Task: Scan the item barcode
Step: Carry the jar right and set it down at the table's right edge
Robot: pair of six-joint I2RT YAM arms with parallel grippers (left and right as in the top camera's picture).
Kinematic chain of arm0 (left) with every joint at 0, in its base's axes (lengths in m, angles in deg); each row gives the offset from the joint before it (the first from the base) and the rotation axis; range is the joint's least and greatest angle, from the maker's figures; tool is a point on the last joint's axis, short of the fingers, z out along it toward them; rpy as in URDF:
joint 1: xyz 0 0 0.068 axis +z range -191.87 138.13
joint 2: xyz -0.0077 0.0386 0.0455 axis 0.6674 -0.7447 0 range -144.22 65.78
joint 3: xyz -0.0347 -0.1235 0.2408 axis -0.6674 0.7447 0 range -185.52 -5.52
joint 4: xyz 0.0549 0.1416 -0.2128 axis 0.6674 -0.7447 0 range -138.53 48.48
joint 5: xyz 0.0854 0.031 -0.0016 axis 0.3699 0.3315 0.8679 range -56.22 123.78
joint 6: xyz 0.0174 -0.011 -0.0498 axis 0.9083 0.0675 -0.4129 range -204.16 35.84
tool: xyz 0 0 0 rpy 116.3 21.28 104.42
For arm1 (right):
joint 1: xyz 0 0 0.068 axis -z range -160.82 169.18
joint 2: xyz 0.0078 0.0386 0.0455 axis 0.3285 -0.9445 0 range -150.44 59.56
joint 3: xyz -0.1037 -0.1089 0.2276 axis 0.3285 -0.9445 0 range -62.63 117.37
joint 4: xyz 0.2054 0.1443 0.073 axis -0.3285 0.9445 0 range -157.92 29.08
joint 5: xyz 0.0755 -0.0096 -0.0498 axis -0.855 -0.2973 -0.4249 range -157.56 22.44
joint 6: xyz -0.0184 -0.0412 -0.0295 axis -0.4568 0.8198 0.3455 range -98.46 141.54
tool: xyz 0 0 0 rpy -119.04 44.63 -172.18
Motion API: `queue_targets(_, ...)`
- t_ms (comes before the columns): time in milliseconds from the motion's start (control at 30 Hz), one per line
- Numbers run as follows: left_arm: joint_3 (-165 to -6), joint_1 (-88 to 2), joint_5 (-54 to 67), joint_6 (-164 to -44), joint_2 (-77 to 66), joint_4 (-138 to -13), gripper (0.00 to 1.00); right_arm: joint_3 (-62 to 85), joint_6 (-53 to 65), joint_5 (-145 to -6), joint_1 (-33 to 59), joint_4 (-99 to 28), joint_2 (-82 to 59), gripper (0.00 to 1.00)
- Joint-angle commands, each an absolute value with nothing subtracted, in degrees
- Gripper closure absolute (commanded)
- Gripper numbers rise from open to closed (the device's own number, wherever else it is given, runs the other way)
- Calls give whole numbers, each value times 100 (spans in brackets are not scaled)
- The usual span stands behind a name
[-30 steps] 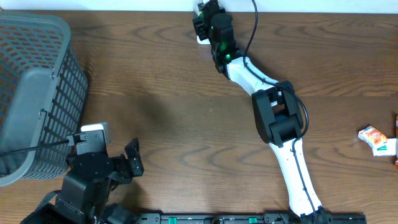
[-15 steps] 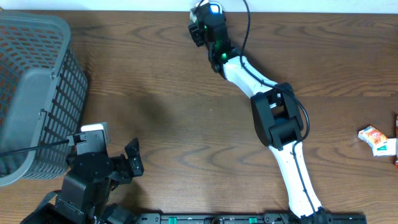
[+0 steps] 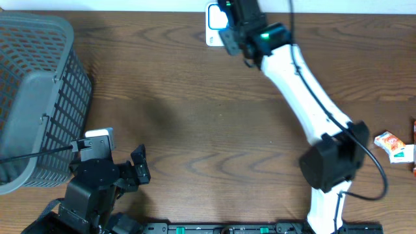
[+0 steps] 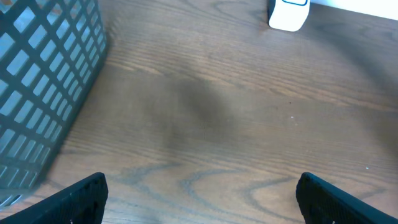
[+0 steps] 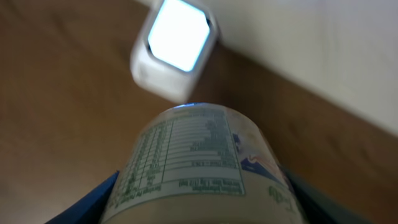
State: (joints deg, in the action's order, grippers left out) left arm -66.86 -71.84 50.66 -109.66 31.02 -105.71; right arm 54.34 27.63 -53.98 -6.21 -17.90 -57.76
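Your right arm [image 3: 302,91] rises from its base at 5 o'clock, bends at the dark joint near 4 o'clock, and runs its white forearm diagonally up to 12 o'clock. Its tool [image 3: 235,25] sits at that far edge, fingers clamped on either side of a labelled container [image 5: 199,168]. Your left arm [image 3: 88,188] is folded low at 7 o'clock. Its tool [image 3: 135,170] is aimed toward 1 o'clock, jaws spread wide and holding nothing.

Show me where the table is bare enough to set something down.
Widest bare wood: the middle, between the basket, the scanner and the right arm. A second patch: right of that arm, up to the snack packets. Crowded: at the scanner, where the right gripper holds the container, and around the left gripper.
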Motion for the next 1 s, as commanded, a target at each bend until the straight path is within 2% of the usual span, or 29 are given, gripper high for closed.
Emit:
queue_targets(0,-6660,-7145,5142,-10990,3100,-10577,3,5453,2586,-5197,-389,-1062,-5732,58)
queue_targets(167,-6660,-7145,5142,-10992,3100,-10577,3,5451,2590,-5193,59,43,-5771,57)
queue_targets(300,-6660,-7145,5142,-10992,3100,-10577,3,5451,2592,-5081,555,194,-5771,51)
queue_targets(467,-6658,-7145,5142,-10990,3100,-10577,3,5440,2590,-4963,1427,238,-5776,49)
queue_targets(567,-6660,-7145,5140,-10992,3100,-10577,3,5307,2581,-5044,2045,234,-5776,50)
queue_targets(733,-6660,-7145,5142,-10992,3100,-10577,3,4658,2586,-5184,3062,-129,-5776,43)
queue_targets(967,-6660,-7145,5142,-10990,3100,-10577,3,3696,2584,-5468,4461,-846,-5776,44)
